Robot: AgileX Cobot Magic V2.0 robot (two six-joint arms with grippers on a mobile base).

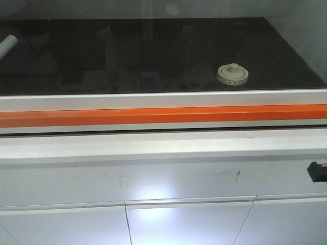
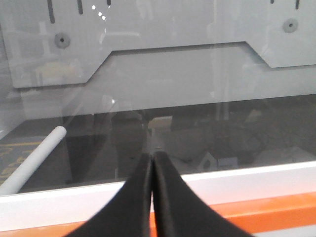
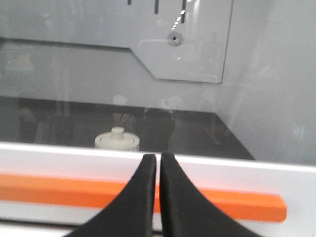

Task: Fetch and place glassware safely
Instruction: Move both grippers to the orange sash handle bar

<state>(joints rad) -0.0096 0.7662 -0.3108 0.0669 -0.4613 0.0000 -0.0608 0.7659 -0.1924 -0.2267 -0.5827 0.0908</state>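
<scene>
Small squat clear glass jar with cream-white knobbed lid [image 1: 233, 74] stands upright on glossy black worktop [image 1: 153, 51], toward front-right corner, near front edge. White rolled tube [image 1: 7, 45] at left edge, well apart from jar. Left fingers [image 2: 147, 164] pressed together, empty. Right fingers [image 3: 150, 164] show hairline slit between tips, holding nothing. Both on near side of orange-striped front rail [image 1: 153, 115].
</scene>
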